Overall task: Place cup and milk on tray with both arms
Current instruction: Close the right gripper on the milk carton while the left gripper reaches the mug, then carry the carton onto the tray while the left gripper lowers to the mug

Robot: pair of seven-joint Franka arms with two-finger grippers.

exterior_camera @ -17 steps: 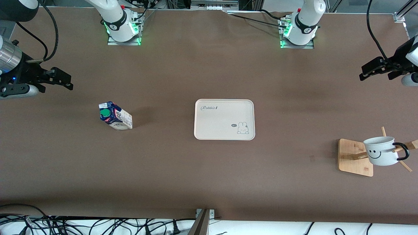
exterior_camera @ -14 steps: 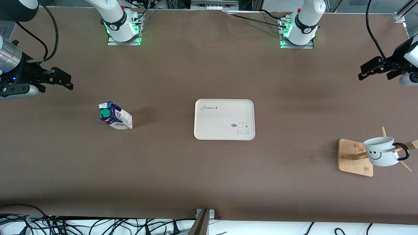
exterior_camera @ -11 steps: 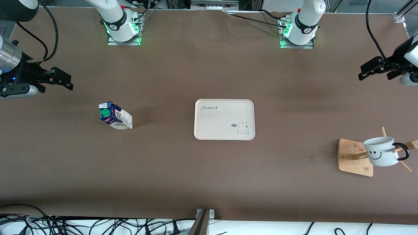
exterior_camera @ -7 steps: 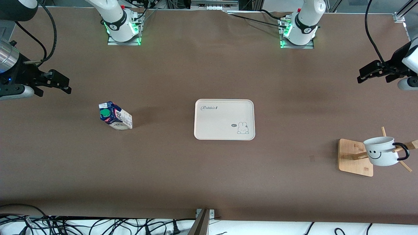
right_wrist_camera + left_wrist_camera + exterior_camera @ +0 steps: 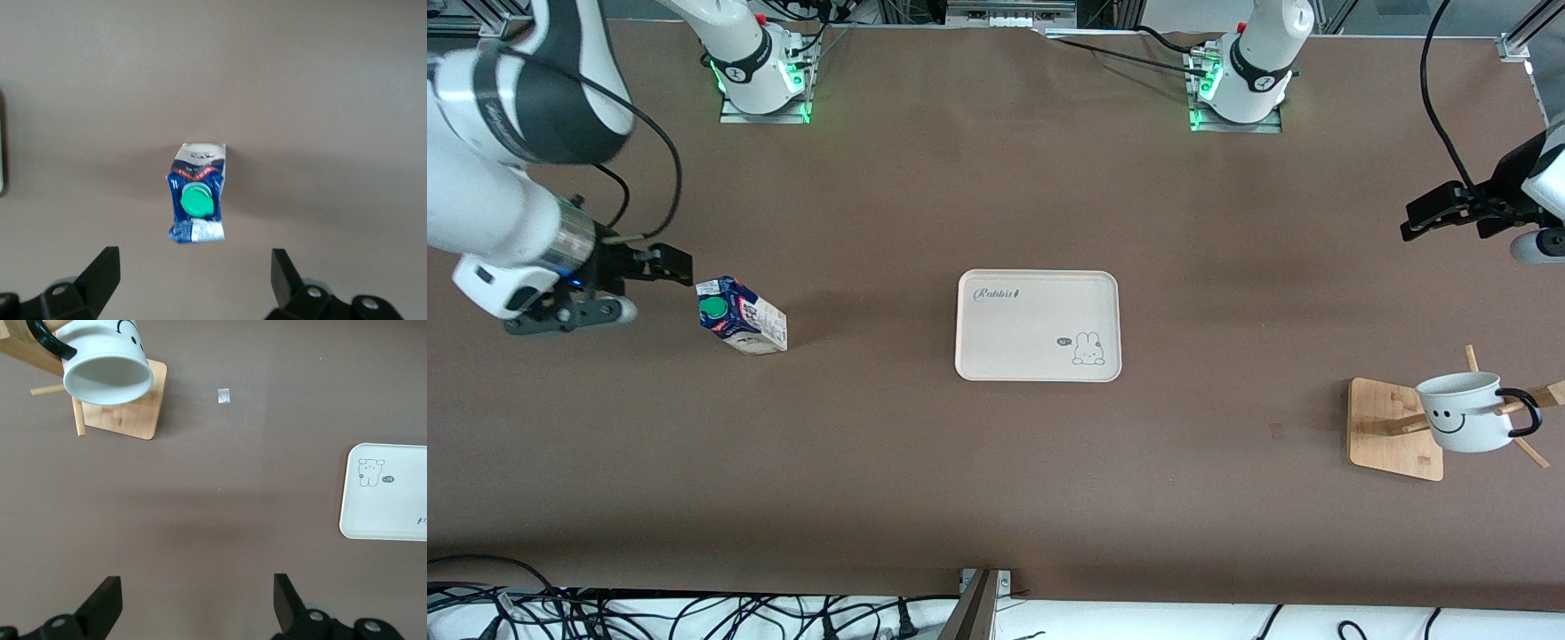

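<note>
My right gripper (image 5: 660, 267) is coming down toward the milk (image 5: 742, 317), still well above it, jaws spread wide, nothing between them. The carton stands upright on the desk (image 5: 996, 462) toward my right arm's end, green cap up. It's tall and narrow, so if I come in off-centre, one jaw could clip the gable and tip it over.

My left gripper (image 5: 1430, 212) waits over bare desk at the other end, jaws apart too, well away from the cup (image 5: 1463, 412). The cup hangs by its black handle on a peg of the wooden rack (image 5: 1392, 428), mouth tilted. If I pull sideways instead of along the peg, I judge the handle may snag and drag the rack.

The tray (image 5: 1038, 325) sits bare mid-desk; both arms heading there together could crowd each other.
</note>
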